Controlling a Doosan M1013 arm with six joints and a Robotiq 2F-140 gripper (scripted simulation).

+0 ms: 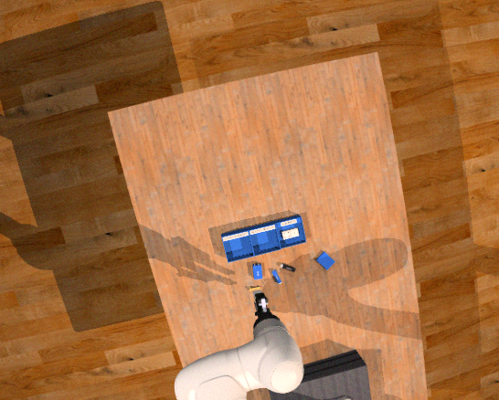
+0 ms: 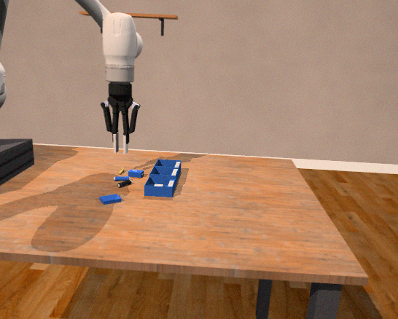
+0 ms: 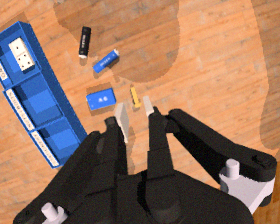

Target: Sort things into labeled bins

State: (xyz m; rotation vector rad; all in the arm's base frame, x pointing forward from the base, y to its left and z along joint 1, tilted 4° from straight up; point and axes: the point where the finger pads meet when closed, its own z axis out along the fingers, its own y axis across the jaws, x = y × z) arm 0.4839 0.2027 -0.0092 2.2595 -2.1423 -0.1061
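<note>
Exterior view, left to right. Dark slab base (image 2: 14,154) at the left edge of the wooden table (image 2: 226,233). White arm (image 2: 119,44) comes down from the upper left; black gripper (image 2: 120,147) hangs well above the table, fingers nearly together with only a narrow gap, nothing between them.

Below it, near the frame's left-centre, the loose things lie apart from each other: a small yellow cylinder (image 2: 121,170) almost straight under the fingertips, a blue box (image 2: 135,173) just right of it, a blue cylinder (image 2: 122,178), a black cylinder (image 2: 125,183) with a light tip, and a flat blue block (image 2: 110,199) lower left, on its own.

Right of these, a row of three open blue bins (image 2: 159,190), white labels on the rims, text too small to read. In the top view one end bin holds a white flat piece (image 1: 290,234).

Nothing stands between gripper and the yellow cylinder. Arm shadow covers the left table area. Wall shelf (image 2: 153,16) at the upper left.
</note>
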